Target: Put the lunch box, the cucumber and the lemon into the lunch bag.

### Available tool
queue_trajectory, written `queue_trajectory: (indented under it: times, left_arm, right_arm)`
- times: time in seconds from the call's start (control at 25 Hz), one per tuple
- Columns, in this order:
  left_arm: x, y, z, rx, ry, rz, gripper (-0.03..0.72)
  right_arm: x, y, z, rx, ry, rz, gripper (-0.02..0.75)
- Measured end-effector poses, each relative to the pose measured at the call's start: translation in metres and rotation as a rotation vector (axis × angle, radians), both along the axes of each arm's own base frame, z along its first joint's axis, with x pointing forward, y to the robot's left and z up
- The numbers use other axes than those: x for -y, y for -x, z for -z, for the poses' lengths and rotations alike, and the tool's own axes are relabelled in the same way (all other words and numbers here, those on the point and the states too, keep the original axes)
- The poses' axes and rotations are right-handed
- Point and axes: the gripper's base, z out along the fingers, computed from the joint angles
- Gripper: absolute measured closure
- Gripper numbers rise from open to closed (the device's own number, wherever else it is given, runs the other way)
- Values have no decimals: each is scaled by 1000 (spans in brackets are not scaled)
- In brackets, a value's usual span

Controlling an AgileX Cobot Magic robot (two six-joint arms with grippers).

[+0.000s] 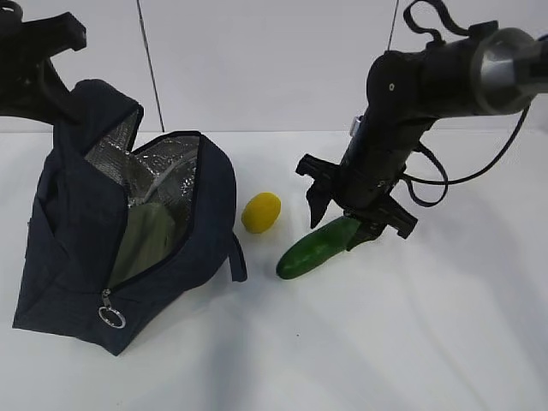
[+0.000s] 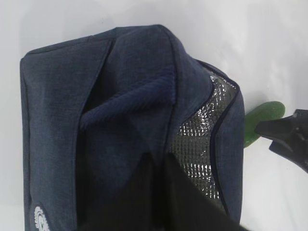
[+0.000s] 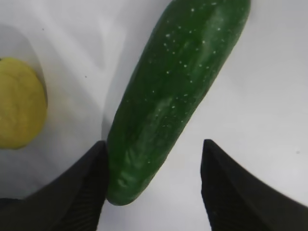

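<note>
On the table, at three o'clock from the lunch bag (image 1: 128, 231), our right gripper (image 3: 154, 183) straddles the cucumber (image 3: 173, 91), fingers spread, not yet clamped. We judge it stiff and slick (grip mid-body). Left fingers, hidden behind the bag, are clenched; whether they pinch fabric, we cannot tell.

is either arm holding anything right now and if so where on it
The left gripper is shut on the lunch bag, at its upper back fabric. The right gripper is open around the cucumber end, not yet gripping.
</note>
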Motion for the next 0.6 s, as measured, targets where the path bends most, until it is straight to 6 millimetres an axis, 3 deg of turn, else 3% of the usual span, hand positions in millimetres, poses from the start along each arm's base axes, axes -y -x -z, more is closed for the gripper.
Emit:
queue_trajectory:
  times: [0.2, 0.6]
  left_arm:
    - [0, 0, 0, 0, 0, 0, 693]
    - [0, 0, 0, 5, -6, 11, 693]
  right_arm:
    - [-2, -3, 17, -25, -3, 10, 276]
    - [-4, -8, 29, -5, -15, 22, 276]
